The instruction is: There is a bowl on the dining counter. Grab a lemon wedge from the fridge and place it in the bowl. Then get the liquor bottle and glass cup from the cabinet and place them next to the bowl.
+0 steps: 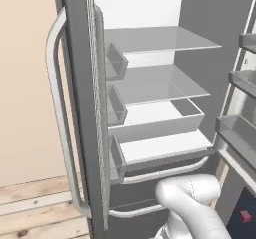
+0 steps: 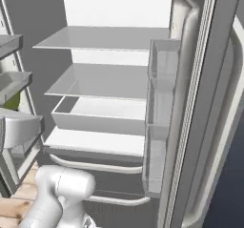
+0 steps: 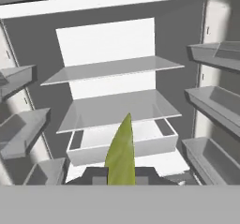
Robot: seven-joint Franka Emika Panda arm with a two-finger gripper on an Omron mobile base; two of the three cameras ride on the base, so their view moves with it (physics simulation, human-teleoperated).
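I see the lemon wedge [image 3: 122,153] standing lengthwise, tip pointing toward the open fridge [image 3: 112,35] shelves, pinched between the nearly closed gripper [image 3: 121,177] fingers, in front of the fridge.

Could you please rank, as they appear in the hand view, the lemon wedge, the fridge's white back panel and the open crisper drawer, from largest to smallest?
1. White back panel, largest.
2. Crisper drawer.
3. Lemon wedge, held in the shut gripper, smallest. It sits closest to the camera, so it looks bigger than it really is.
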